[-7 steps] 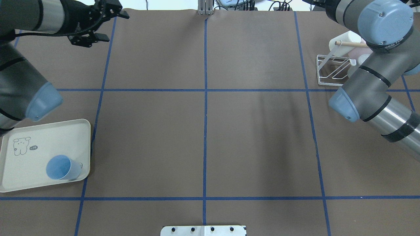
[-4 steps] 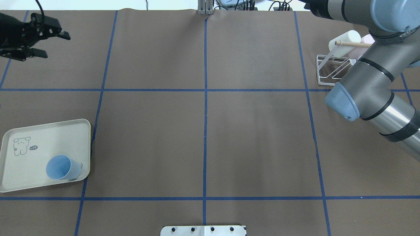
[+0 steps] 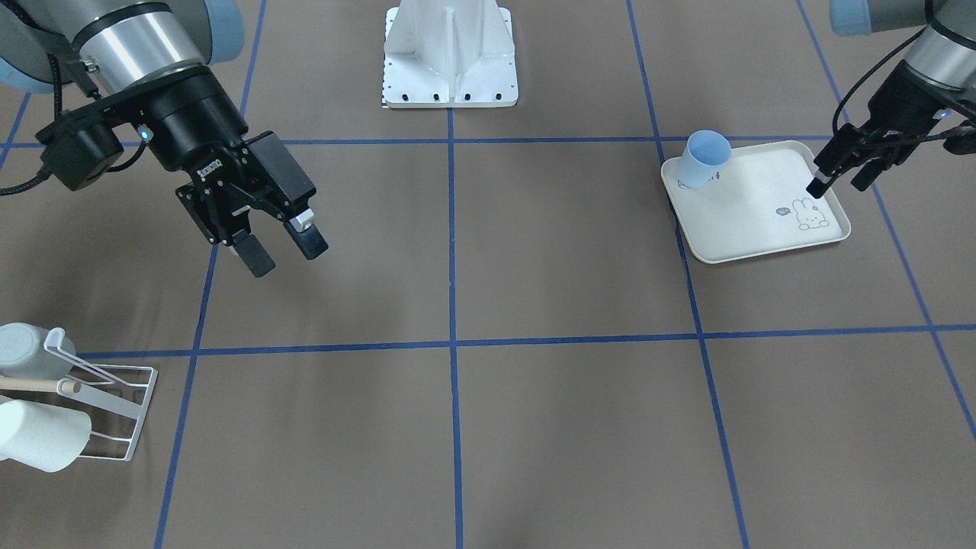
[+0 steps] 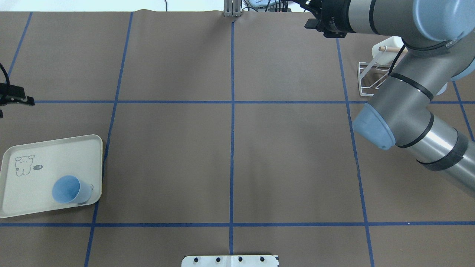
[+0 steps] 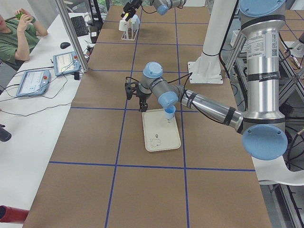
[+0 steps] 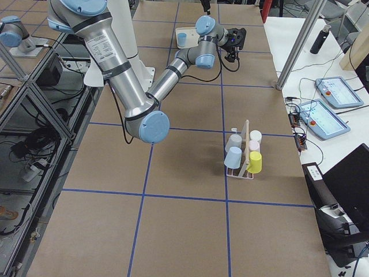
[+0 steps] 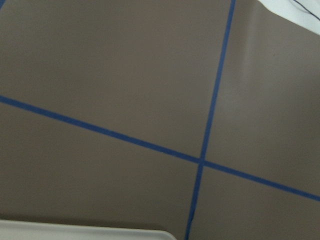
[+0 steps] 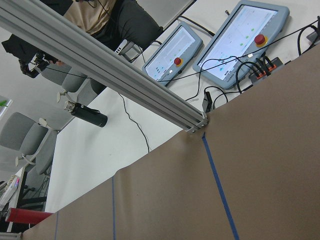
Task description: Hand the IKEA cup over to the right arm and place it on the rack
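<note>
At the far left edge, the left gripper (image 3: 839, 181) is held above the table, just beyond the far side of the tray (image 4: 41, 163). Its jaws are apart and nothing is carried between them. The cup (image 4: 67, 190), a light blue one, is found in the near right corner of the tray. It appears to stand upright with the mouth up, and it is well apart from the left gripper.

No part of the task is therefore judged as done: the cup is not yet grasped, not handed over and not placed. The whole chain is left, namely the pick from the tray, the transfer to the right arm over the middle of the table, and the placing on the rack.

The middle of the table is crossed by blue tape lines (image 4: 232, 122). Further right, the right gripper (image 3: 286, 257) is held above the right half of the table, with its jaws apart and empty.

At the far right the rack (image 4: 371, 95) is seen, with a dowel (image 3: 34, 385) through it. Several prongs are taken by other cups, among them a white cup (image 3: 38, 436) and a grey cup (image 3: 23, 349). A free prong must therefore be chosen, and these cups could be knocked. Beyond the far edge, control panels (image 6: 331, 107) and a seated person (image 5: 16, 40) are visible.
</note>
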You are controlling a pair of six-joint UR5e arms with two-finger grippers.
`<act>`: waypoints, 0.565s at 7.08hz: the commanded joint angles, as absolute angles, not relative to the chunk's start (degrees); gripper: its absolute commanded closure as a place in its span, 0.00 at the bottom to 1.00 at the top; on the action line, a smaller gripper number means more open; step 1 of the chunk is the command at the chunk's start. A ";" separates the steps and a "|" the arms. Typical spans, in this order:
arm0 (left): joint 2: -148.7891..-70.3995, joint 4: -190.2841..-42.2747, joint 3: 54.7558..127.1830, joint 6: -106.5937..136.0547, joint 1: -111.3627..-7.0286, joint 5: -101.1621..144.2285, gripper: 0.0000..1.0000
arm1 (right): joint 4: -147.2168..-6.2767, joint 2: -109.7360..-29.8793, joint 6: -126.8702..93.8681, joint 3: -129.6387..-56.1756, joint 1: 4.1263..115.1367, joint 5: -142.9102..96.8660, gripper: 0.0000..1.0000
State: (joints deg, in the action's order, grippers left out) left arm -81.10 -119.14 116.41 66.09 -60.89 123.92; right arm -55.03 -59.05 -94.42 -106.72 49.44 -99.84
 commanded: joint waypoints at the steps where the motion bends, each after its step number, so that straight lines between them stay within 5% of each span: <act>1: -77.70 -118.74 117.07 66.00 -51.99 123.23 0.00 | -54.93 -58.80 -95.71 -107.14 47.90 -99.93 0.00; 4: -76.38 -118.74 117.16 66.88 -44.23 123.13 0.00 | -54.93 -58.80 -95.71 -106.96 46.67 -99.84 0.00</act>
State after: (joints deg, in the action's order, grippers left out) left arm -76.89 -118.75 117.13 66.75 -46.94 123.17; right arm -54.94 -58.80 -95.69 -107.06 47.01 -99.87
